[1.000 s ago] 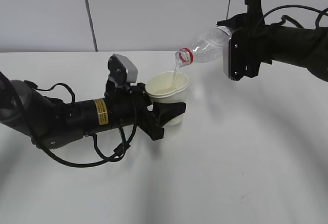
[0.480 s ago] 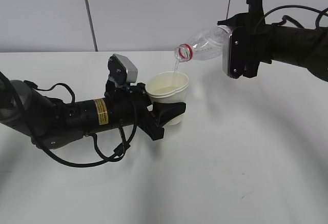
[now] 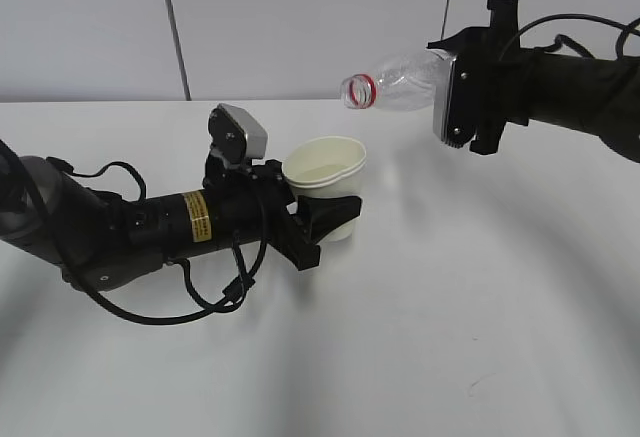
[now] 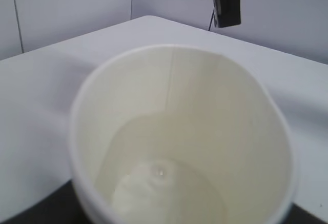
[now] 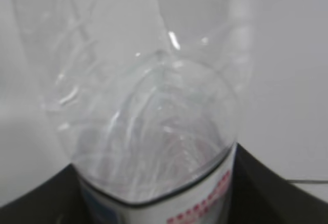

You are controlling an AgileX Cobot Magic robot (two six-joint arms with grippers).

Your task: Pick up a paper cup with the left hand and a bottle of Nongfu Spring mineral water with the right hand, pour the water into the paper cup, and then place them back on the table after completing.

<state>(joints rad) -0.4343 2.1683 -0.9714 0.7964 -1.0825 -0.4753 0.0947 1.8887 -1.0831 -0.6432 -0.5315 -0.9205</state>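
Exterior view, left hand (image 3: 318,225) fingers gripping paper cup (image 3: 326,182), right hand (image 3: 462,92) fingers clamping bottle (image 3: 395,85) above.

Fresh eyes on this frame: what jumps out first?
The clear bottle held nearly level in the air at upper right by the right hand, open mouth toward the cup. Below it, left of centre, the left hand grips a white paper cup with water in its bottom.
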